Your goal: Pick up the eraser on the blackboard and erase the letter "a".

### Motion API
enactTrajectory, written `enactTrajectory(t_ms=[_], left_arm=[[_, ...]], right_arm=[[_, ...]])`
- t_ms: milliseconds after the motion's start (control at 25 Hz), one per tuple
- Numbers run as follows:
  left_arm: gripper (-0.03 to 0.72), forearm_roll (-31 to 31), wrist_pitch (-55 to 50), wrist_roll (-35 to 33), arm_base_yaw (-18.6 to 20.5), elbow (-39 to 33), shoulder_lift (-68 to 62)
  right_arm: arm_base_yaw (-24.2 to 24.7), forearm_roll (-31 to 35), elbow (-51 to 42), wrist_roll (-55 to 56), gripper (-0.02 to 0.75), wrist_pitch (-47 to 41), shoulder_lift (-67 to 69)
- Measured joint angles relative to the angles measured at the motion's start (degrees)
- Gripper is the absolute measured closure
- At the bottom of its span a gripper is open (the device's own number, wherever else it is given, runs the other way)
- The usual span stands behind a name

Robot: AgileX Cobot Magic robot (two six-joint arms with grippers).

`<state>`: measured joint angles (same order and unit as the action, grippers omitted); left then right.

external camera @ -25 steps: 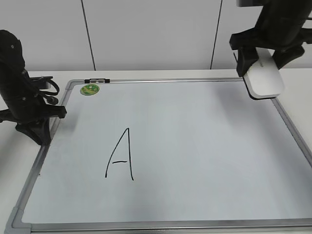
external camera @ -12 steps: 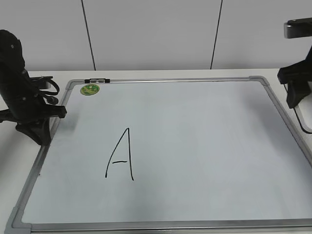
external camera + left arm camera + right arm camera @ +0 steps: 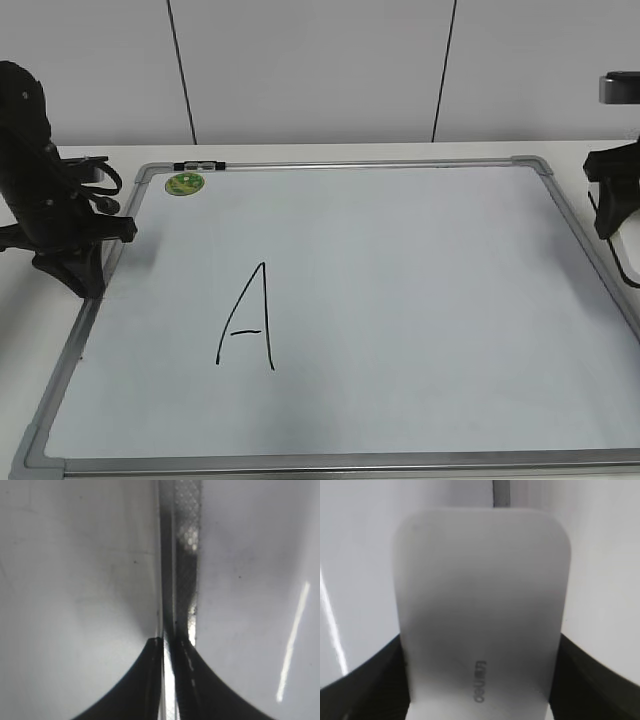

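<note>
The blackboard [image 3: 400,270] is a white board with a silver frame lying flat on the table. No small letter "a" shows on it; only a large capital "A" [image 3: 248,318] is drawn left of centre. The white eraser [image 3: 480,580] fills the right wrist view, and my right gripper [image 3: 480,642] is shut on its sides. In the exterior view my right gripper [image 3: 612,195] hangs past the board's right edge, and the eraser is partly out of that view. My left gripper [image 3: 75,270] is shut on the board's left frame [image 3: 182,580].
A round green magnet [image 3: 184,183] sits at the board's far left corner, next to a small black clip [image 3: 198,165] on the frame. A white wall with dark seams rises behind the table.
My right arm has carried the eraser from above the board's far right corner rightward past the board's edge, so the eraser has partly left the exterior view. The left arm has not moved.
</note>
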<state>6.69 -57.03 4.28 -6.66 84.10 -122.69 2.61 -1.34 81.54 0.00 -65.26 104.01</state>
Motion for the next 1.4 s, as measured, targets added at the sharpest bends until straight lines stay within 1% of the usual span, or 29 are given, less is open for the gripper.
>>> enactTrajectory(t_ms=[160,320,400,760,1160,1400], left_arm=[[0.634,0.0,0.0,0.0,0.0,0.0,0.0],[0.634,0.0,0.0,0.0,0.0,0.0,0.0],[0.634,0.0,0.0,0.0,0.0,0.0,0.0],[0.633,0.0,0.0,0.0,0.0,0.0,0.0],[0.633,0.0,0.0,0.0,0.0,0.0,0.0],[0.633,0.0,0.0,0.0,0.0,0.0,0.0]], right_arm=[[1.4,2.5,6.6,-2.2,0.208,-3.8,6.0],[2.2,6.7,12.2,-4.6,0.208,-4.0,11.4],[2.5,7.4,13.2,-4.8,0.208,-4.0,13.2],[3.9,7.4,13.3,-5.2,0.208,-4.2,16.8],[3.9,7.3,13.7,-5.2,0.208,-4.2,16.9],[3.9,8.9,13.7,-5.2,0.208,-4.2,17.4]])
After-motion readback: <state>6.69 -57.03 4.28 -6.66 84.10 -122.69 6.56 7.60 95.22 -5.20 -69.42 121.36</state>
